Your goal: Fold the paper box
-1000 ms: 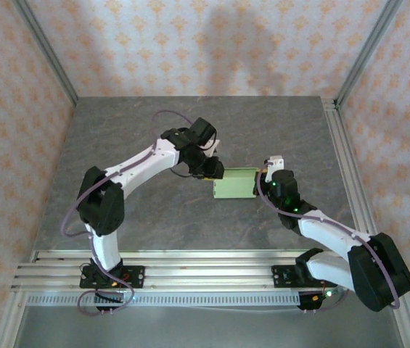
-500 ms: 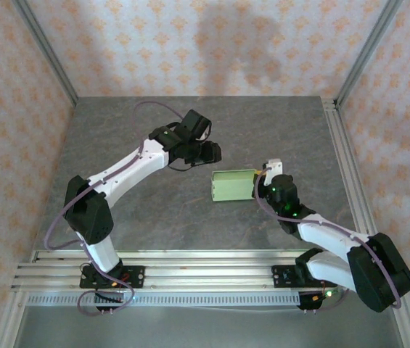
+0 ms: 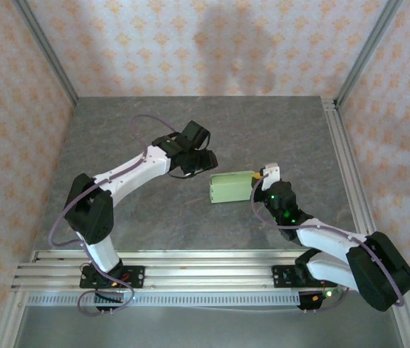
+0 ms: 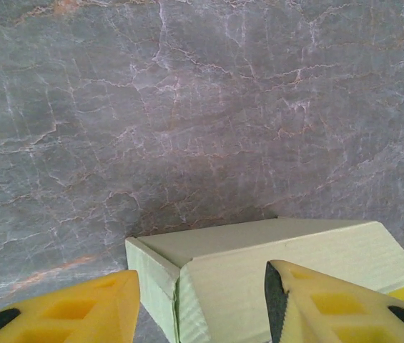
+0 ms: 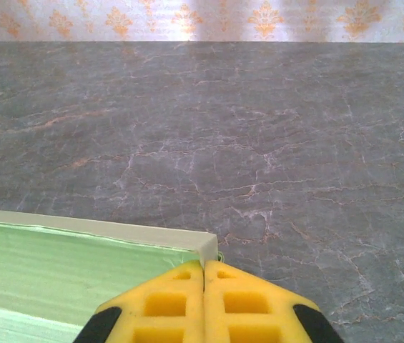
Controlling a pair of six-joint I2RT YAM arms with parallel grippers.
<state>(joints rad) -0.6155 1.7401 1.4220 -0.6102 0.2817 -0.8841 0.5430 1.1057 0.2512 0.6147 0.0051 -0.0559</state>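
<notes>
The paper box [image 3: 232, 188] is lying on the grey marbled table [image 3: 154, 210], its right end hiding behind my right tool [image 3: 266, 176], pressed together. I'm holding my left tool [image 3: 206, 161] spread just beside it, patterned walls [image 3: 190, 43] around.

Grey marbled table [image 3: 154, 217], 1 pale green paper box [image 3: 231, 188] near its middle.

Left claw [image 3: 205, 161] opened, backed off paper box [image 3: 232, 188]; box turned slightly.

The left gripper [image 4: 198, 286] stands with jaws apart; the right gripper [image 5: 203, 275], seemingly held low, has fingers [image 5: 162, 304] pressed together
</notes>
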